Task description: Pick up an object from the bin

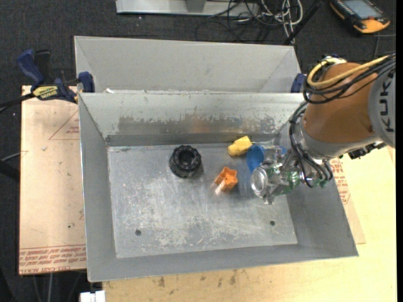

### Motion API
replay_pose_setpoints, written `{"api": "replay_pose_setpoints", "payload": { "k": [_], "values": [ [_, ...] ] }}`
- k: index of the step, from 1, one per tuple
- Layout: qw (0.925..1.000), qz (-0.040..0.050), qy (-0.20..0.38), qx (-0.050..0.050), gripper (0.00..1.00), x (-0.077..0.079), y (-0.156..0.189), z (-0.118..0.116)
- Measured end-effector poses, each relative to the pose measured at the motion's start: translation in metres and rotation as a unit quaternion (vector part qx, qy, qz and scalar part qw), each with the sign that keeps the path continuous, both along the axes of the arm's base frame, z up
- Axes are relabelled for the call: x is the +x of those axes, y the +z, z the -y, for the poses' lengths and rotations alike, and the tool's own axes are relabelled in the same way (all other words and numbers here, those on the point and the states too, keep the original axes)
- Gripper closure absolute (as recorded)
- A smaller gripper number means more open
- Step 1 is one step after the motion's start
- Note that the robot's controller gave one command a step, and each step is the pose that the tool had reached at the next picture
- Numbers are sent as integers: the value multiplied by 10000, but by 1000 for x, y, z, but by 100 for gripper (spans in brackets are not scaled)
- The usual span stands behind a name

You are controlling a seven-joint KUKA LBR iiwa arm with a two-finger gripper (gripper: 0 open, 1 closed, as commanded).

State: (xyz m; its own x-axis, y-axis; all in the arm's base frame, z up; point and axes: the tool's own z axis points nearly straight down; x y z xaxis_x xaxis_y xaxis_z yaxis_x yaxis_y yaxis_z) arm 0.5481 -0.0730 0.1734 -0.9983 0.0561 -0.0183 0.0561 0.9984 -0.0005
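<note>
My gripper [269,180] is low over the right part of the bin floor, its metal body beneath the orange cover. A blue thing [254,156] lies just to its upper left, partly hidden by it. A yellow rounded thing [239,146] rests against the back wall beside the blue one. An orange piece with a white end [225,179] lies to the left of the gripper, apart from it. A black round knob-like thing [185,161] sits further left.
The arm with its orange cover and cables comes in over the bin's right wall. The sloped right wall stands close to the gripper.
</note>
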Motion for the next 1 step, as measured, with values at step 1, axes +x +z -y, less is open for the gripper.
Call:
{"api": "replay_pose_setpoints", "payload": {
  "k": [1],
  "values": [
    [9999,-155,50,21,100,-9,4,-7]
  ]
}}
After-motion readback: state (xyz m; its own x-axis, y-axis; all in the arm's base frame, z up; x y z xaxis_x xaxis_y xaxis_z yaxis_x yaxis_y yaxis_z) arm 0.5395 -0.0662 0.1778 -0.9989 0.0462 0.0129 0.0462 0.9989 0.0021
